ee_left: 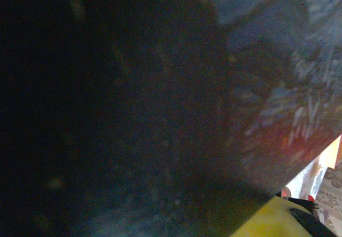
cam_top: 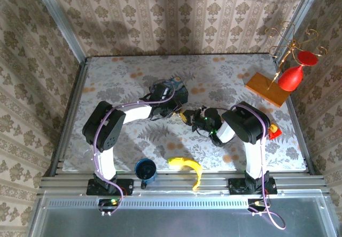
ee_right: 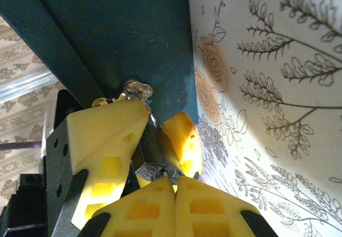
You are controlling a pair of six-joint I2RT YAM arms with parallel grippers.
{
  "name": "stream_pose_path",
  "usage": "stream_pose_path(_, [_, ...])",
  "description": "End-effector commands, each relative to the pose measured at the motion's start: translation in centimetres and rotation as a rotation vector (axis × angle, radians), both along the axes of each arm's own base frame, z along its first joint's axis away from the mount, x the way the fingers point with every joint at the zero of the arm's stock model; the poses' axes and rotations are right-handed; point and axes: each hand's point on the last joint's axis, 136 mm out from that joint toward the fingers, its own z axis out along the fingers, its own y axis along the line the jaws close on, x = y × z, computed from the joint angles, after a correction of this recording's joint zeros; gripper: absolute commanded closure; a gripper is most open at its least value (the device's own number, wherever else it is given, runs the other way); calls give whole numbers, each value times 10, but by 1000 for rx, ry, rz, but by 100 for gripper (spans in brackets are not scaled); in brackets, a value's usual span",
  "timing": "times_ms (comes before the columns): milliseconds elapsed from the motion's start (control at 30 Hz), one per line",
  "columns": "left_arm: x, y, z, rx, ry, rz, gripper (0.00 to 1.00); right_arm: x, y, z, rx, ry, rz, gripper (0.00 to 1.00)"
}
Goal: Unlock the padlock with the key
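Top view: both arms reach to the middle of the worktop [cam_top: 230, 71] and their tips meet just below a blue tin [cam_top: 172, 89]; the padlock is too small to make out from there. Right wrist view resolves it. The padlock [ee_right: 154, 152], a dark metal lump, sits at lower centre, clamped between the two yellow left fingers [ee_right: 107, 133], one on each side, the narrow gap between them set by the lock body. The right fingers [ee_right: 206, 205], also yellow, come up from the bottom edge pressed flat together, their tips touching the padlock's near end face, which carries a small cross-shaped mark. Whether anything thin is pinched between them cannot be told. A silvery ring [ee_right: 137, 90] sits at the padlock's far end, against the tin's dark teal wall at upper left; cloth with line-drawn flowers covers the right side. Left wrist view: a dark, blurred surface close to the lens, bluish with pale flecks at upper right, and a yellow patch [ee_left: 267, 222] at the bottom right corner. Top view adds the surroundings: a blue mug [cam_top: 145, 170] and a banana [cam_top: 187, 166] at bottom centre near the arm bases, a red goblet [cam_top: 291, 77] on a gilt wire stand over a wooden board [cam_top: 266, 89] at upper right, and a small red-and-yellow item [cam_top: 274, 131] beside the right arm.
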Motion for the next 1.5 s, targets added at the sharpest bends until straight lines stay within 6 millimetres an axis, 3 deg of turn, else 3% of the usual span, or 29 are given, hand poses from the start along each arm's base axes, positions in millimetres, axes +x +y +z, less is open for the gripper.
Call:
stream_pose_path(0, [-34,-22,18,-135,100,-89,55,6,-6,-10,0,43,-70,100])
stream_pose_path(33, [-34,-21,19,-134,94,-86,54,6,-6,-11,-1,46,-72,100])
stream_pose_path(133, [-32,-14,22,-121,81,-75,24,6,-6,-11,2,47,-75,100])
stream_pose_path(300, [-31,-1,26,-98,59,-59,0,9,-5,-11,11,54,-79,100])
stream_pose_path(533, [-29,17,45,-56,-15,-66,0,9,-5,-12,6,51,-79,100])
stream_pose_path(800, [-14,62,110,152,-268,-78,0,4,-9,-14,-5,55,-82,100])
stream_pose_path(1000, [-7,97,141,303,-397,-30,0,-7,-16,-14,-20,62,-83,100])
stream_pose_path(1267, [-16,103,141,346,-423,-30,0,-25,-30,-7,-45,47,-96,100])
stream_pose_path(1467, [-11,103,139,382,-444,-35,0,-20,-24,-9,-54,35,-73,100])
